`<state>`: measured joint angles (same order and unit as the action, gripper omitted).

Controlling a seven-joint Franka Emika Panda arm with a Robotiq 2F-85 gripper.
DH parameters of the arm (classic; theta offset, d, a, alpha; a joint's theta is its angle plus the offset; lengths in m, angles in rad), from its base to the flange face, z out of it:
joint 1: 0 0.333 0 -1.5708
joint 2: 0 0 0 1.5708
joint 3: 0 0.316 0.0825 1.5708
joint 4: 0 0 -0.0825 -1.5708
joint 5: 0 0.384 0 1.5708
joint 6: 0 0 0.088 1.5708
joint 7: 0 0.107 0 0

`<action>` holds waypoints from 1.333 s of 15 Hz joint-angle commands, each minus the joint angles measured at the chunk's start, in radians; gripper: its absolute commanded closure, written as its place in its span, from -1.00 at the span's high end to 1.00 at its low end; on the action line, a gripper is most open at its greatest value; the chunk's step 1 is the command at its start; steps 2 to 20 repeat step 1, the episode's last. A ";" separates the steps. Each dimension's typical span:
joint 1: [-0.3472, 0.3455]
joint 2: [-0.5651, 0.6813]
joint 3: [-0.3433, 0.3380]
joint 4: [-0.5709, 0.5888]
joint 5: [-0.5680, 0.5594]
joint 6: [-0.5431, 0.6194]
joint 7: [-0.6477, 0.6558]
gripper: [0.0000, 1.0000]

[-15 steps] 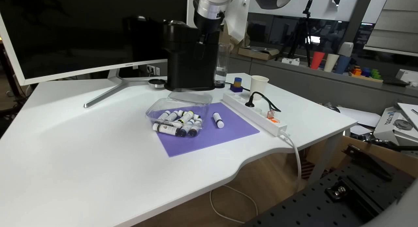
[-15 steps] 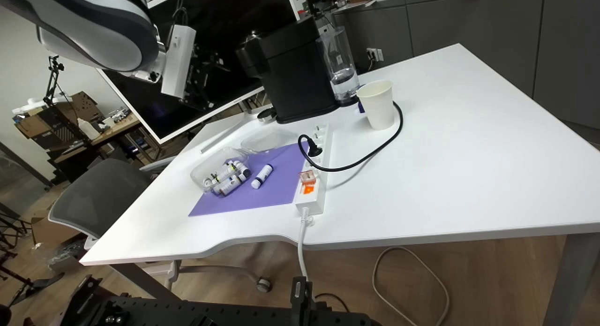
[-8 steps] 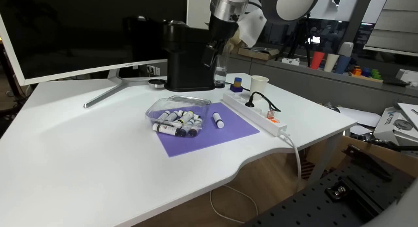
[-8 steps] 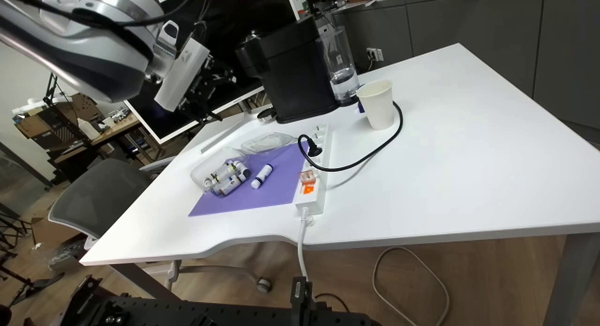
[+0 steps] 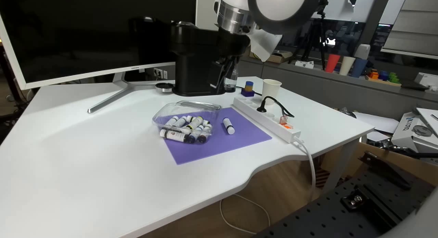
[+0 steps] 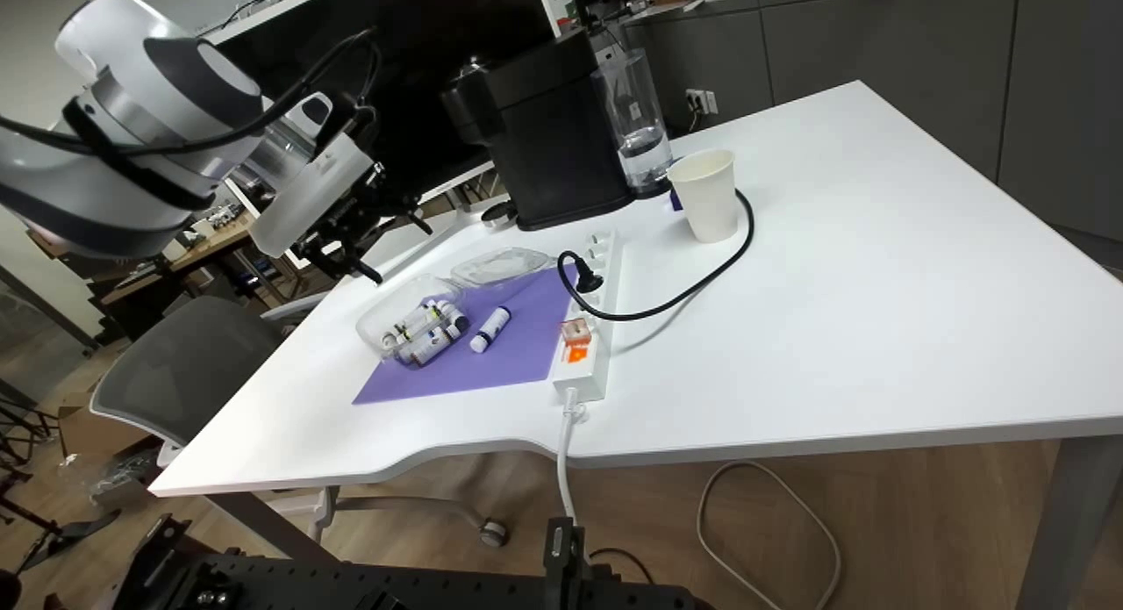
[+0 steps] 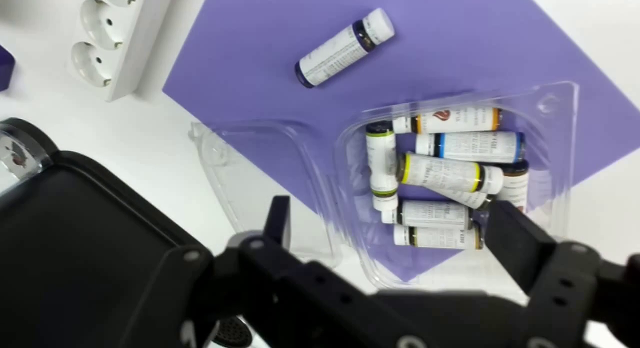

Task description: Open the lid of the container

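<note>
White table: contents sit as they did half a second ago. The arm is what differs, lower now in both exterior views. Grey chair past the table edge, caught in an exterior view only. Black machine unmoved. Purple mat likewise. Clear container partly on the mat, partly past a mat corner over bare table, loaded with bottles. Its lid is already open, laid back alongside, edge to edge with the container, part over mat, part over table. Lid pose matches half a second ago; a second ago it shows a larger outline in both exterior views. The gripper is spread wide in the wrist view, bottles showing through its gap. In an exterior view the machine backs it, dark on dark, spread hard to read. It hangs above the table, apart from lid and container. Lone bottle on the mat, near the container. Orange label band plain in the wrist view only.
</note>
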<state>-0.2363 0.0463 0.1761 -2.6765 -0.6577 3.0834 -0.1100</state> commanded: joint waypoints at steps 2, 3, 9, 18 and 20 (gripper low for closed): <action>0.008 -0.109 0.075 -0.077 0.227 -0.045 -0.197 1.00; 0.008 -0.109 0.075 -0.077 0.227 -0.045 -0.197 1.00; 0.008 -0.109 0.075 -0.077 0.227 -0.045 -0.197 1.00; 0.008 -0.109 0.075 -0.077 0.227 -0.045 -0.197 1.00; 0.008 -0.109 0.075 -0.077 0.227 -0.045 -0.197 1.00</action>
